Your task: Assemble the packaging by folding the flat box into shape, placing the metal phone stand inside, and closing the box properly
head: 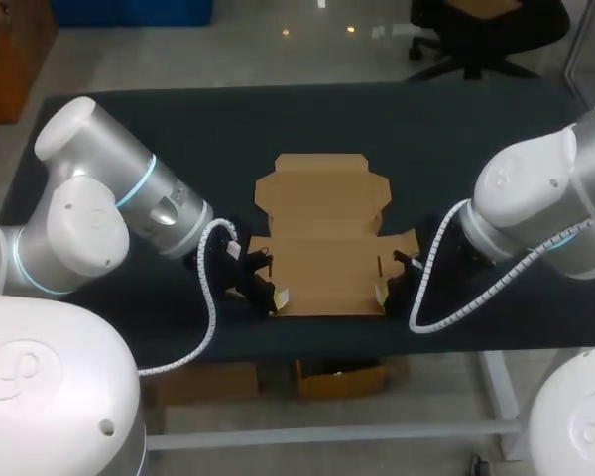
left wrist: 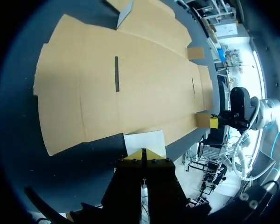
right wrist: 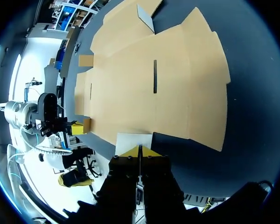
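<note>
The flat brown cardboard box (head: 322,238) lies unfolded in the middle of the dark table (head: 178,129). My left gripper (head: 278,297) sits low at the box's near left corner, fingers shut. My right gripper (head: 382,295) mirrors it at the near right corner, also shut. Seen from the left wrist, the closed yellow tips (left wrist: 143,154) meet the edge of a pale flap (left wrist: 144,141) of the box (left wrist: 121,79), and the right arm's gripper (left wrist: 213,122) shows at the other corner. From the right wrist, the closed tips (right wrist: 139,150) touch a similar pale flap (right wrist: 134,138). Whether either flap is pinched is unclear.
The table's front edge runs just behind both grippers. A small flap (left wrist: 123,14) stands up about midway along the box's right side, also visible as the raised flap (right wrist: 145,16) in the right wrist view. Bare dark tabletop surrounds the box on the left, right and far sides.
</note>
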`<control>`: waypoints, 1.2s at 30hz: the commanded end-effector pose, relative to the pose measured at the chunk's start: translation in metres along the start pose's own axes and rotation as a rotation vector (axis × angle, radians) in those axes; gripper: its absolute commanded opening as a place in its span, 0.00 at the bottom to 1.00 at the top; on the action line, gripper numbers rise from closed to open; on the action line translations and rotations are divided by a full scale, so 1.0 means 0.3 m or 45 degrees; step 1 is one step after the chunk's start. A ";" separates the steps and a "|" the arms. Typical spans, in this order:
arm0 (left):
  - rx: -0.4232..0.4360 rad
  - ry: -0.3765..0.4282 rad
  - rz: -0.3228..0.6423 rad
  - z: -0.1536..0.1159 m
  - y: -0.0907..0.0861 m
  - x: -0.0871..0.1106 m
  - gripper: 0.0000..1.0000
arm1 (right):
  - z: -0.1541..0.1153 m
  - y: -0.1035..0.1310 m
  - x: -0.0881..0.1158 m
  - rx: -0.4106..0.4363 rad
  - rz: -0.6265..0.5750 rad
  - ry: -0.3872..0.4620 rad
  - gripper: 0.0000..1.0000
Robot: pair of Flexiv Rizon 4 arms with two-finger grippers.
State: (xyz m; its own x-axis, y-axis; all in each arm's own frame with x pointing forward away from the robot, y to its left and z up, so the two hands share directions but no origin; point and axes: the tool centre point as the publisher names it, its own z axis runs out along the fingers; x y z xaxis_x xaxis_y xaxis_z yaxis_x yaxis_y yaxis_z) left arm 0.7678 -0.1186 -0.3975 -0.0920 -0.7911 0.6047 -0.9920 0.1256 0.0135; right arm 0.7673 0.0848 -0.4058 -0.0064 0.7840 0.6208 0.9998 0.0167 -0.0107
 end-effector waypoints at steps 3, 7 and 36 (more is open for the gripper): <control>-0.017 -0.008 -0.004 0.024 -0.011 0.001 0.00 | 0.024 0.006 0.013 0.009 0.000 -0.023 0.00; -0.025 -0.005 -0.005 0.030 -0.010 -0.001 0.00 | 0.033 0.006 0.013 0.016 0.001 -0.031 0.00; 0.194 -0.282 -0.102 0.097 0.006 0.006 0.00 | 0.109 -0.015 -0.015 0.024 0.032 -0.144 0.00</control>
State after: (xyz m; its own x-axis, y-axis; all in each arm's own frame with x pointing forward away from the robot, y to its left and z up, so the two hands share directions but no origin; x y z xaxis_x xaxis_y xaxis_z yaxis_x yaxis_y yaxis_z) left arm 0.7670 -0.1310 -0.4130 -0.0241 -0.8776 0.4788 -0.9985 -0.0029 -0.0555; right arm 0.7639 0.0968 -0.4261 0.0143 0.8365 0.5478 0.9991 0.0092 -0.0402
